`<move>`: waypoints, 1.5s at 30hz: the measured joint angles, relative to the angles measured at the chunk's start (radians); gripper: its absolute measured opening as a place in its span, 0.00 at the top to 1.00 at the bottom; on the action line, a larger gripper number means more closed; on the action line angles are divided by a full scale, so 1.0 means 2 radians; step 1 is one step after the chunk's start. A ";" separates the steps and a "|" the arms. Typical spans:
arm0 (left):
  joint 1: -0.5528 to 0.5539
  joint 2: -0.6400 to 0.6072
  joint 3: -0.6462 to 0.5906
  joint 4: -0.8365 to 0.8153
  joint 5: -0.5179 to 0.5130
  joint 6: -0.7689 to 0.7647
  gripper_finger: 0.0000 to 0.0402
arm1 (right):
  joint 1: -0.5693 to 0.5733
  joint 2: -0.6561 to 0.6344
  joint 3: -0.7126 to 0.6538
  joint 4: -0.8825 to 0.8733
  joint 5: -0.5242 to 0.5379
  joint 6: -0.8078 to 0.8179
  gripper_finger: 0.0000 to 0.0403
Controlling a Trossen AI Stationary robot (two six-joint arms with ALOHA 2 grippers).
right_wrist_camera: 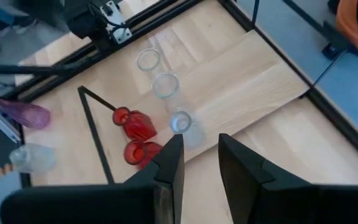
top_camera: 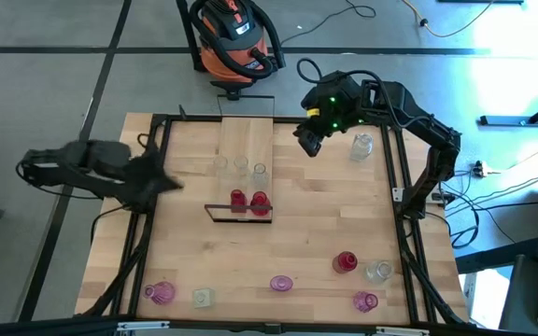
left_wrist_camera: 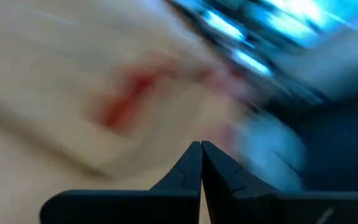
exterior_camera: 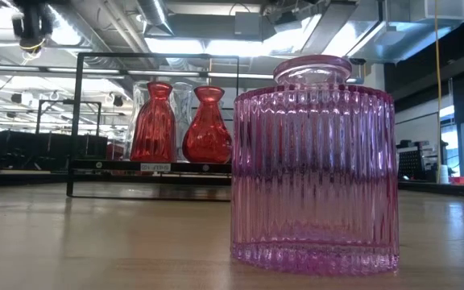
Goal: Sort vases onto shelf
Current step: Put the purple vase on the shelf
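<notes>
Beside the shelf (top_camera: 247,140), the right pincer (top_camera: 306,142) hangs apart and empty; the left pincer (top_camera: 162,183) is pressed together.

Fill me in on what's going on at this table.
A two-armed robot is sorting small glass vases onto a wooden shelf. Two red vases and three clear vases already stand on it. The right hand hovers open and empty beside the shelf, with a clear vase nearby. The left hand is shut and holds nothing, off at the table's left edge. Several pink, red and clear vases wait along the near edge.
</notes>
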 joint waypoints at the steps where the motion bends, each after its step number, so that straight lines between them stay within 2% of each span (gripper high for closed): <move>1: -0.004 0.001 0.013 0.006 0.070 0.005 1.00 | 0.000 0.000 0.000 0.000 0.000 -0.011 0.79; 3: -0.015 0.009 0.036 0.010 0.153 -0.020 1.00 | 0.000 0.000 0.000 -0.001 -0.002 -0.029 0.79; 8: -0.059 0.048 0.050 -0.015 0.230 -0.088 1.00 | 0.000 0.000 0.000 -0.028 -0.009 -0.061 0.79; 11: -0.102 0.090 0.033 -0.041 0.300 -0.148 1.00 | 0.000 -0.001 0.000 -0.049 -0.006 -0.069 0.79; 13: -0.138 0.124 0.023 -0.036 0.329 -0.166 1.00 | 0.000 -0.001 0.000 -0.059 -0.003 -0.070 0.79; 19: -0.234 0.206 0.015 -0.008 0.312 -0.199 1.00 | 0.001 -0.001 0.000 -0.088 -0.003 -0.069 0.79; 23: -0.269 0.232 0.015 0.003 0.300 -0.278 1.00 | 0.001 -0.001 0.000 -0.101 0.010 -0.071 0.79; 26: -0.282 0.236 0.015 0.007 0.304 -0.300 0.98 | 0.000 -0.001 0.000 -0.100 0.014 -0.082 0.79; 30: -0.279 0.236 0.015 0.002 0.291 -0.344 0.88 | 0.000 -0.001 0.000 -0.091 0.014 -0.095 0.79; 34: -0.271 0.244 0.015 0.006 0.277 -0.371 0.73 | 0.000 -0.001 0.000 -0.091 0.014 -0.095 0.79; 39: -0.288 0.269 0.015 0.056 0.297 -0.370 0.57 | 0.000 -0.001 0.000 -0.092 0.014 -0.084 0.79; 42: -0.307 0.282 0.015 0.063 0.299 -0.368 0.51 | 0.000 -0.001 0.000 -0.092 0.014 -0.083 0.79; 45: -0.323 0.300 0.015 0.037 0.285 -0.373 0.51 | 0.000 -0.001 0.000 -0.094 0.014 -0.083 0.79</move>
